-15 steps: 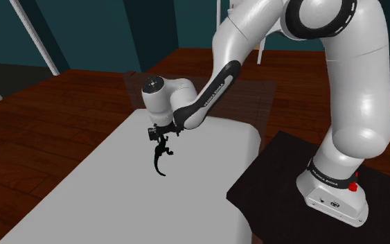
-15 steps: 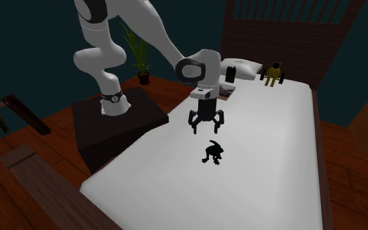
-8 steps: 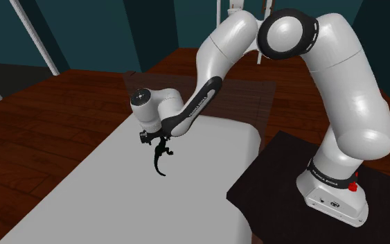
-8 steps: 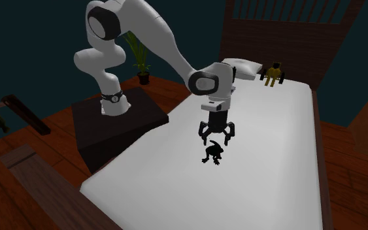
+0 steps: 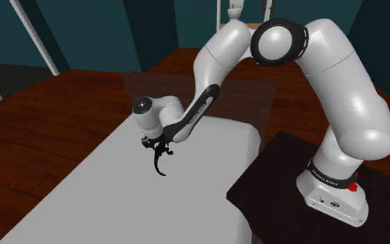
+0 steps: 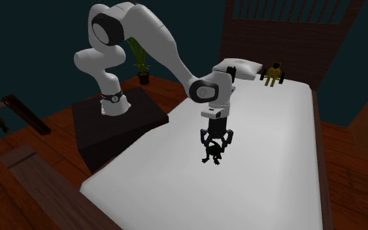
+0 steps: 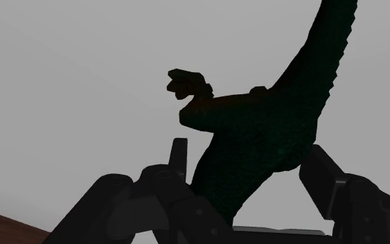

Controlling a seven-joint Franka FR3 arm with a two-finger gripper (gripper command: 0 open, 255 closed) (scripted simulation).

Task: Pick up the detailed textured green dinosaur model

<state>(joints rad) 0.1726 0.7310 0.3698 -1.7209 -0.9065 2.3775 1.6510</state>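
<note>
Low over the white bed point(image 6: 274, 163), pincer point(image 6: 216, 144) open astride the dark green dinosaur point(image 6: 212, 157).

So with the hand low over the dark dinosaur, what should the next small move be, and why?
Probably close the fingers. In the wrist view they stand apart on either side of the dark green dinosaur, and the second exterior view shows the hand straddling it just above the white bed. Whether they touch it is unclear, so close gently before lifting.
</note>
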